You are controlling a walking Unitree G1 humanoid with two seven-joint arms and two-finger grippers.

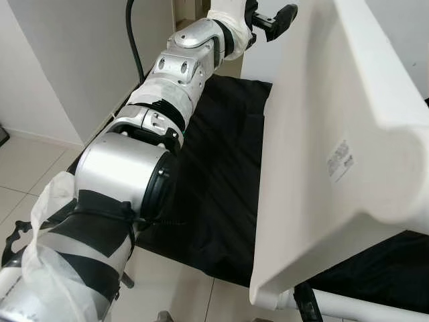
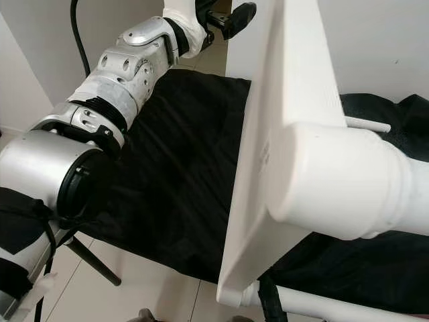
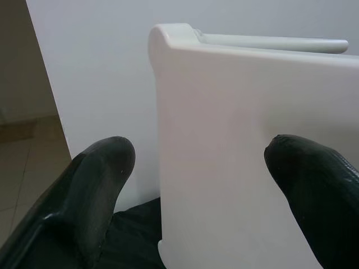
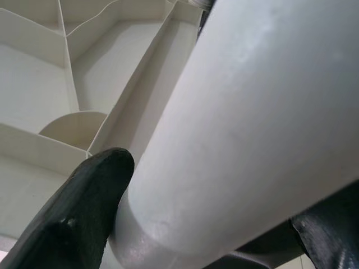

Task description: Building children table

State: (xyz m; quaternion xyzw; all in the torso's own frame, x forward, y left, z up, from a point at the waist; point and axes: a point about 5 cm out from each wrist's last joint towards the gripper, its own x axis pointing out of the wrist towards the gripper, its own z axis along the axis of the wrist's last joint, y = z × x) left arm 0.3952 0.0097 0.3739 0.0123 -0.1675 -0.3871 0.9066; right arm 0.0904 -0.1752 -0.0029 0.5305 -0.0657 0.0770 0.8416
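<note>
We see the white tabletop (image 1: pixel 315 168) standing on edge over the black cloth (image 1: pixel 221 174), right of centre. Our left gripper (image 3: pixel 196 162) hovers at its far top corner, fingers spread wide, holding nothing. Our right gripper (image 4: pixel 224 218) is clamped around a white table leg (image 2: pixel 348 184) on the near right.

White table top (image 1: pixel 315 168) stands on edge, tilted, over black cloth (image 1: pixel 221 168); label sticker (image 1: pixel 340 159) on its near face. Left arm (image 1: pixel 167 87) w/ silver segments and tape wraps reaches from near-left corner up along the cloth toward table top's far edge. Left gripper (image 1: pixel 271 20) sits just beside that far upper edge, fingers apart. White leg tube (image 1: pixel 362 305) lies below table top's near corner, touching it. Tiled floor (image 1: pixel 27 174) left of cloth, grey wall (image 1: pixel 74 60) behind.
</note>
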